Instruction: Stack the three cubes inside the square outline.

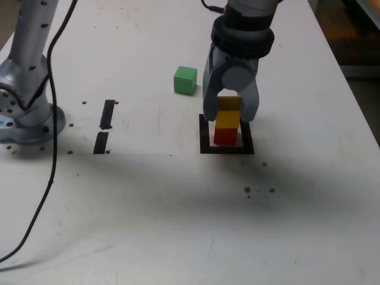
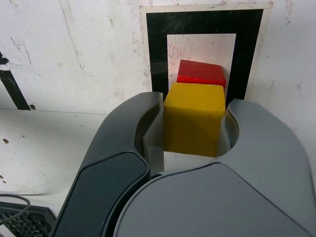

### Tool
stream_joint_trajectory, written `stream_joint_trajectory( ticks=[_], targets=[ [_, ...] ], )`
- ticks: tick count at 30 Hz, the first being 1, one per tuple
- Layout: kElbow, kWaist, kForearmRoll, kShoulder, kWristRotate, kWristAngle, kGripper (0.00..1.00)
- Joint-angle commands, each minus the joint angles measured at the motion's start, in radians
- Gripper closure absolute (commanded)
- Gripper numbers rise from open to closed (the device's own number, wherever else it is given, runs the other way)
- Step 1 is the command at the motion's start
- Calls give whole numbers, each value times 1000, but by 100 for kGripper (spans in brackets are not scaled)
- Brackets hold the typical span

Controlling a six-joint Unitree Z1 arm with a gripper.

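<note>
While the gripper [image 2: 193,123] is clamping the yellow cube [image 1: 228,116] over the red cube [image 1: 225,136] inside the square outline [image 1: 205,133], release is pending; the green cube [image 1: 185,79] is waiting.

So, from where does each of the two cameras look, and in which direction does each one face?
Exterior view: it sits off the arm, above the table's near side, facing down and across; the arm's base and the end effector show.
Wrist view: it sits on the wrist, facing along the fingers at the table; only the fingers show.
Shared: the yellow cube gripped over the red cube, inside the square outline. The green cube appears only in the exterior view.
</note>
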Motion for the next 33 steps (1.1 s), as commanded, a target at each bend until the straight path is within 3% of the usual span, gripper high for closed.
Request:
stream_joint_trajectory(
  ticks=[1, 8, 22, 33],
  targets=[
    [-5, 2, 0, -12, 0, 1, 59],
    [5, 2, -1, -8, 0, -11, 46],
    [26, 2, 9, -41, -1, -9, 31],
    [10, 23, 55, -187, 1, 75, 22]
  ],
)
